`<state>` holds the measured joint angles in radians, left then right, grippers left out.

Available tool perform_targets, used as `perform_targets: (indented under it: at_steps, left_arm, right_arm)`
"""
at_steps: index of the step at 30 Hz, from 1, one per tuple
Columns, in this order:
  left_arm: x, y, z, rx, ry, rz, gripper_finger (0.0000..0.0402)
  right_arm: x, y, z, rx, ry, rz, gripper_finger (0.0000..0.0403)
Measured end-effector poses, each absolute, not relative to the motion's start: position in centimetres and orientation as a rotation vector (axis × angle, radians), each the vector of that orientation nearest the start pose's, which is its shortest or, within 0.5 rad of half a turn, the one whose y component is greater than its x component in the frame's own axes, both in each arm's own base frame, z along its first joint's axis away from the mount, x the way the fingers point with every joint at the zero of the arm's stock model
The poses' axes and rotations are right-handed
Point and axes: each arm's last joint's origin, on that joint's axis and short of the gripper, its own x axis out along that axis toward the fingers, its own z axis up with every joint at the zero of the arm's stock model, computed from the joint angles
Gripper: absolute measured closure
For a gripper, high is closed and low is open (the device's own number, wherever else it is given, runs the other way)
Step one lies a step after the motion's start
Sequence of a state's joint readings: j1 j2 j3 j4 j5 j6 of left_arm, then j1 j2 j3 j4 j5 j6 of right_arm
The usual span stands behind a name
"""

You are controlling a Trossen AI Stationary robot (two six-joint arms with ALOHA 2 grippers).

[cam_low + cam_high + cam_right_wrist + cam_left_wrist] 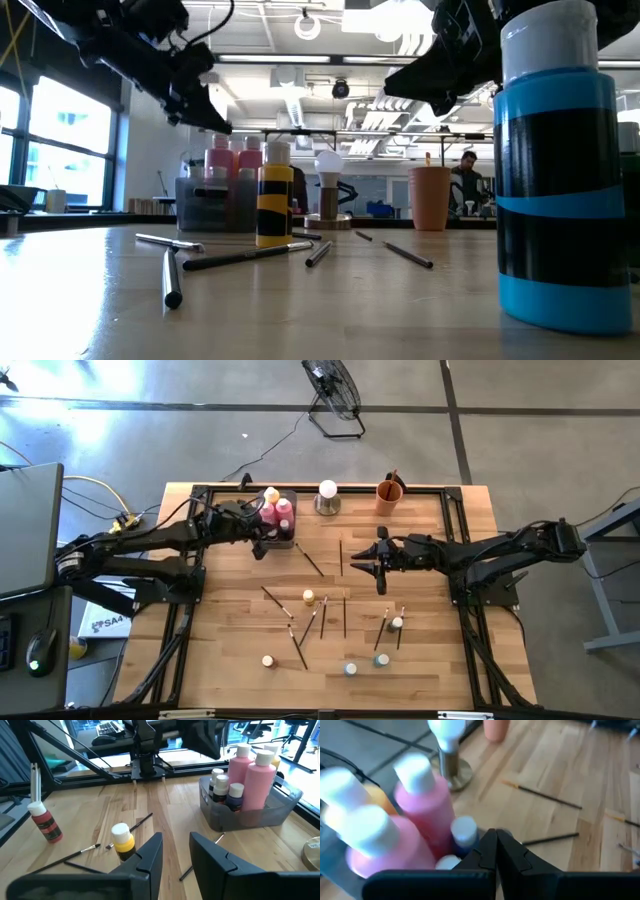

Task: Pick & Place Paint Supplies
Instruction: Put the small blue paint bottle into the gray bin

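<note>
Paint bottles (278, 514) untouched, right end effector (381, 563) open, empty

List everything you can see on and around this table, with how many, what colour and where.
Grey tray: one, far left of the table, holding bottles.
Big bottles in the tray: at least two pink and one yellow, white caps.
Small bottles in the tray: at least three, white caps.
Small bottles loose on the table: five, scattered across the middle and near side.
Brushes: about ten, thin and dark, scattered over the table.
White ball on a metal base: one, far edge.
Orange cup: one, far edge, beside the ball.
Fan: one, black, on the floor.
Left gripper: shut, at the tray.
Right gripper: open, above mid-table.
</note>
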<state>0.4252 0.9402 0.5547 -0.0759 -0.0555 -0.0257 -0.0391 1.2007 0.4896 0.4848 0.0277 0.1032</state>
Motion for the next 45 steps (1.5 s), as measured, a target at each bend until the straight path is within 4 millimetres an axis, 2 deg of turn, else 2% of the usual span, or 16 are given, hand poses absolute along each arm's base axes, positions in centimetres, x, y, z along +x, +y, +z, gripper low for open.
perform_targets:
  at_steps: [4, 9, 19, 25, 34, 45]
  left_arm:
    - [17.9, 8.3, 25.4, -0.087, 0.460, 0.481, 0.0401]
    - [17.5, 8.3, 25.7, -0.091, 0.545, 0.522, 0.0401]
    - [17.7, 8.6, 22.2, -0.130, 0.682, 0.612, 0.0401]
    - [19.1, 9.3, 22.0, -0.100, 0.623, 0.617, 0.0401]
    - [20.2, 10.1, 20.7, -0.076, 0.650, 0.698, 0.0401]
    - [20.5, 10.1, 20.6, -0.079, 0.648, 0.684, 0.0402]
  right_arm:
    - [24.3, -1.0, 21.3, 0.102, 0.227, -0.078, 0.0312]
    - [24.3, -1.0, 21.3, 0.102, 0.228, -0.078, 0.0312]
    - [24.3, -1.0, 21.3, 0.102, 0.226, -0.079, 0.0312]
    - [24.3, -1.1, 21.3, 0.098, 0.224, -0.112, 0.0312]
    - [24.3, -1.1, 21.3, 0.098, 0.229, -0.104, 0.0312]
    - [24.3, -1.1, 21.2, 0.101, 0.232, -0.104, 0.0312]
